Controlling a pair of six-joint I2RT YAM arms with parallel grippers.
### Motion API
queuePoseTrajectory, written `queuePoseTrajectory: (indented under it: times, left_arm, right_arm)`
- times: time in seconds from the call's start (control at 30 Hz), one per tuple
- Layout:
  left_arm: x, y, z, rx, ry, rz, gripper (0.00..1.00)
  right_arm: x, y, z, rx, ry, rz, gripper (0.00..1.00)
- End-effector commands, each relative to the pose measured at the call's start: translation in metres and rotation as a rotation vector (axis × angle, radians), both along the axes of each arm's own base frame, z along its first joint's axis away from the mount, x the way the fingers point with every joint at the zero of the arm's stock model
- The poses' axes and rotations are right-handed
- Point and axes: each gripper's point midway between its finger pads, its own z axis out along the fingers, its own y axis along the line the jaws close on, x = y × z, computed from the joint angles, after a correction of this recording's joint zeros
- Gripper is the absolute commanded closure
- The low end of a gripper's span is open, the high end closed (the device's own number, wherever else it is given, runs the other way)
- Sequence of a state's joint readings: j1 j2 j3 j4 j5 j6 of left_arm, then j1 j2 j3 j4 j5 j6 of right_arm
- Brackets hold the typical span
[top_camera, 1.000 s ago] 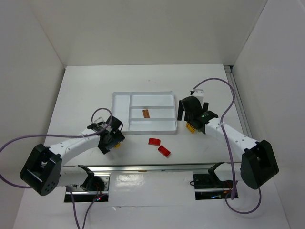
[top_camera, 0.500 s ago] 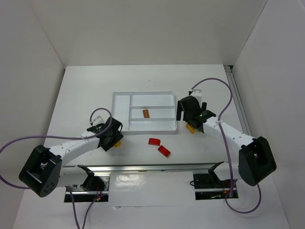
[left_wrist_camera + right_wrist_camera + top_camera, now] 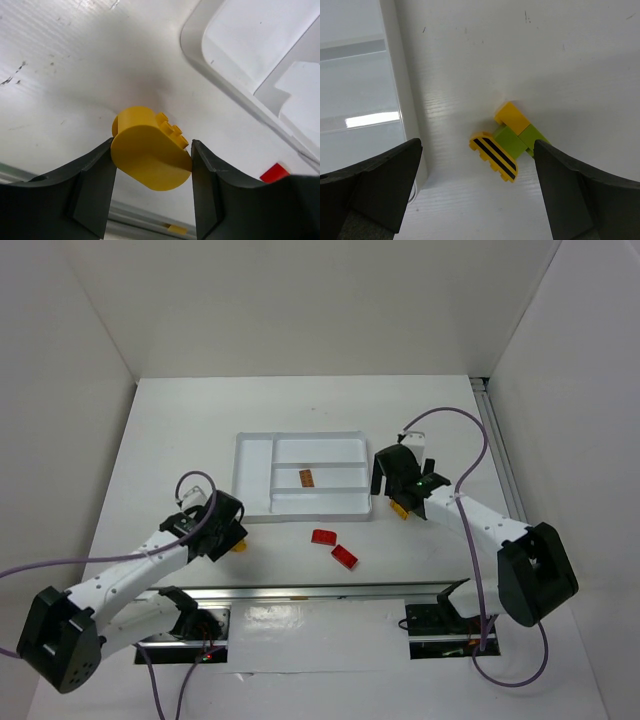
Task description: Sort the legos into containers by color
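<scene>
A white worktop (image 3: 180,430), lightly scuffed; plain pale walls (image 3: 320,310) stand on three sides; a shiny metal rail (image 3: 300,591) runs along its near edge.

White table (image 3: 180,430) fills the middle of the frame, enclosed by plain white walls (image 3: 320,300) (left, back, right); a shiny metal rail (image 3: 300,592) lines its bottom edge.

White divided tray (image 3: 320,502) holds an orange brick (image 3: 306,477); two red bricks (image 3: 323,536) and a yellow-green cluster (image 3: 510,142) lie outside it.
</scene>
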State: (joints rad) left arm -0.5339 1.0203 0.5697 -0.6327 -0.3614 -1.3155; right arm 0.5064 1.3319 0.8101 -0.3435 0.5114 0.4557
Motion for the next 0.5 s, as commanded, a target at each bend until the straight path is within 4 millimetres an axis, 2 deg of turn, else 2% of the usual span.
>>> queuePoseTrajectory:
  times: [0.0,0.03,0.1,0.2,0.23,0.33,0.4,0.43,0.47]
  left_arm:
    - [-0.017,0.004,0.013,0.004,0.036,-0.037,0.71]
    - [-0.023,0.002,0.013,-0.008,0.053,-0.057,0.75]
    - [-0.02,-0.003,0.023,-0.031,0.028,-0.085,0.76]
    - [-0.008,-0.012,0.042,-0.033,0.0,-0.151,0.78]
    - [0.004,-0.019,0.062,-0.044,-0.041,-0.168,0.78]
    - [0.032,-0.028,0.085,-0.01,-0.092,-0.23,0.78]
    - [0.054,-0.041,0.09,0.017,-0.094,-0.31,0.79]
    - [0.073,-0.046,0.103,0.004,-0.13,-0.314,0.81]
    - [0.083,-0.047,0.091,0.037,-0.085,-0.349,0.81]
  right_arm:
    - [0.006,-0.002,0.011,0.025,-0.062,-0.034,0.0]
    - [0.006,-0.001,0.011,0.032,-0.063,-0.039,0.0]
    - [0.007,-0.005,0.012,0.018,-0.071,-0.054,0.0]
    - [0.009,-0.011,0.019,0.021,-0.091,-0.091,0.0]
    - [0.009,-0.011,0.022,0.026,-0.101,-0.091,0.0]
    - [0.008,-0.019,0.035,0.014,-0.133,-0.126,0.0]
    - [0.008,-0.02,0.05,0.029,-0.164,-0.141,0.0]
    - [0.008,-0.021,0.057,0.032,-0.181,-0.134,0.0]
    - [0.009,-0.021,0.064,0.028,-0.195,-0.123,0.0]
